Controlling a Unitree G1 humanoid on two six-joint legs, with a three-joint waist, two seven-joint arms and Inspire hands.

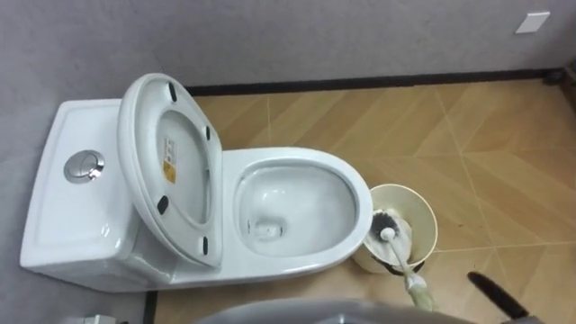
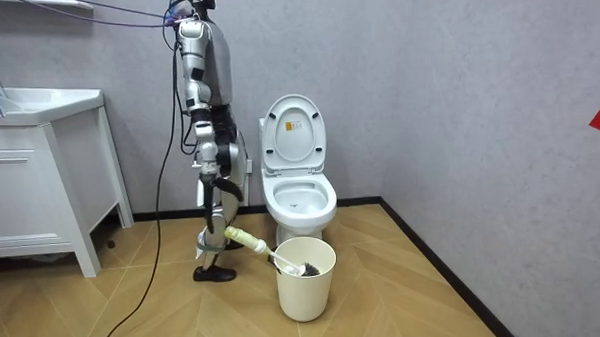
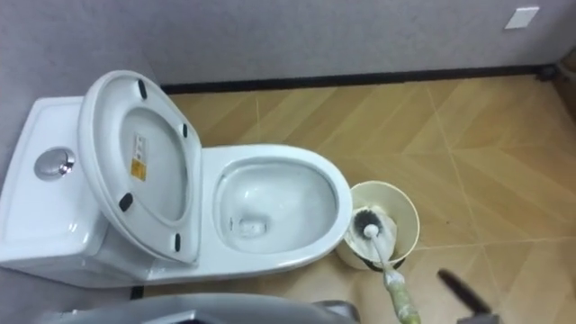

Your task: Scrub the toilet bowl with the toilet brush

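1. Right hand (image 1: 490,292): a dark part of it entered at the lower right of the eye views. It hung in the air, apart from the brush handle and to the robot's right of it. Whether it was open or closed could not be determined, and no contact with the brush was visible.

2. Toilet brush (image 1: 397,250): it was stowed head-down in the bucket (image 1: 421,205). The dark bristle head lay inside, and the pale handle leaned over the near rim toward the robot. In the room view the handle's free end projected close to the robot's leg, below the level of the hanging arm.

3. Bucket: it stood on the wooden floor (image 1: 486,144), just beside the front of the toilet bowl (image 1: 356,193), on the robot's right.

4. Toilet bowl: it was open and accessible, with a little water at the bottom. The seat (image 1: 135,153) stood raised against the tank (image 1: 63,216), which carried the flush button (image 1: 84,166) on top, next to the grey wall.

5. Position: the robot stood upright at the side of the toilet, facing across it.

6. Progress assessment: only the preconditions were met, with the seat up and the brush within reach. No brushing had evidently begun. The remaining steps were to grasp the handle, lift the brush clear of the bucket, carry it to the bowl, scrub the inside and return the brush.
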